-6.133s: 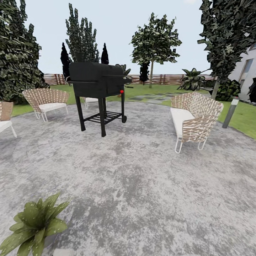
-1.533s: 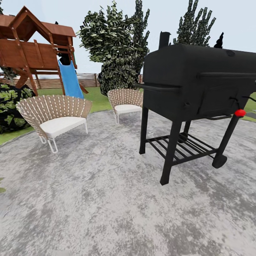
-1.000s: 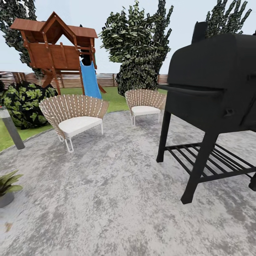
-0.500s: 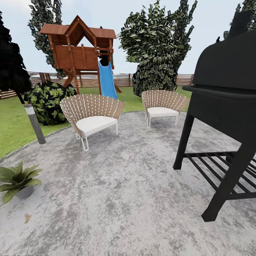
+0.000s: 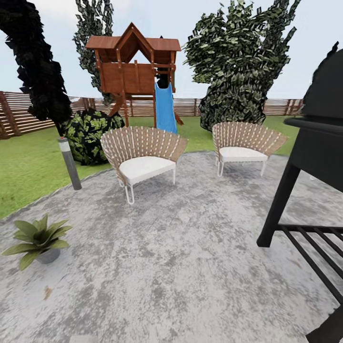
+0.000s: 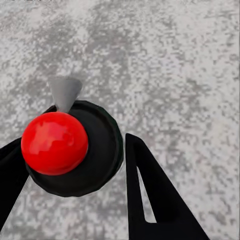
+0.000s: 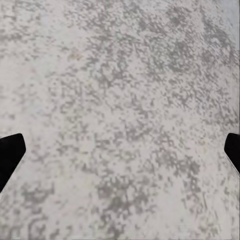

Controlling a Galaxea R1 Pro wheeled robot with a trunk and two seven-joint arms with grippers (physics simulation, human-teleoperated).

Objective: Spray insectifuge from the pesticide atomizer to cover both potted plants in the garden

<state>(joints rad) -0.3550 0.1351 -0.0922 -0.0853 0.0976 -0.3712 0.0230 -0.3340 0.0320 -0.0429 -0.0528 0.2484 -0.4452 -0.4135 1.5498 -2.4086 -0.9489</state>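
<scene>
The left gripper [image 6: 75,165] is clenched on the pesticide atomizer [image 6: 70,147], seen from above with its red cap, over the grey patio [image 5: 190,267]. The right gripper [image 7: 120,150] hangs released. One potted plant [image 5: 37,239] sits near the patio's left edge, well apart from the wicker chairs [image 5: 143,157].

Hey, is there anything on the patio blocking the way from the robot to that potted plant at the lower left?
Nothing visible does. Bare patio lies before the potted plant; the wicker chairs stand farther back and the grill off to the right. The left fingers hold the pesticide atomizer.
</scene>
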